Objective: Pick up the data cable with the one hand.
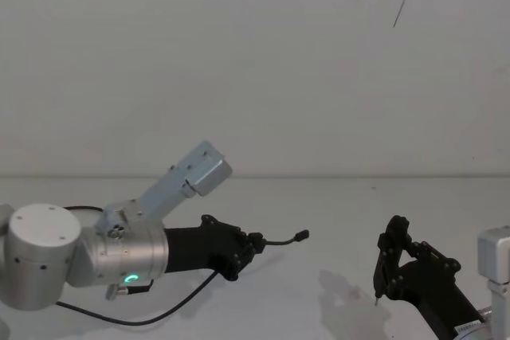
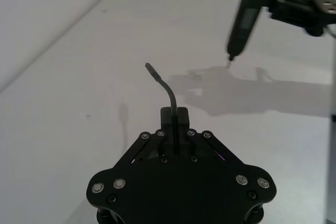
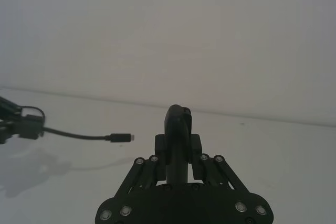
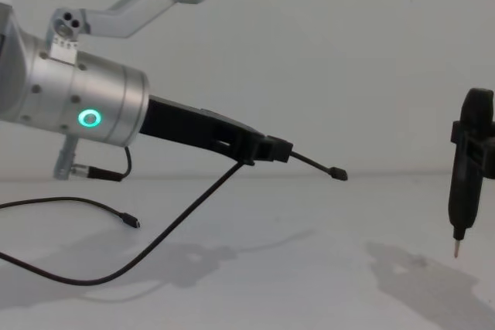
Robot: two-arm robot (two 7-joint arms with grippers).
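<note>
shows the left gripper [image 1: 256, 243], long, narrow and black on a thick silver cylinder with a glowing green ring, pinching the data cable [image 2: 172, 95] just behind one small dark plug. points that plug forward and to the right, past the fingertips, clear of the white tabletop [image 4: 325, 291]. lets the remainder of the thin, floppy black cord sag from the grip down to the table, then curl back leftward to the other plug lying flat there. places the right gripper [image 3: 178, 142] well apart on the right, clamped on an upright pointed black tool [image 4: 464, 183]. judged: cable in hand, only the trailing slack not yet lifted.
</note>
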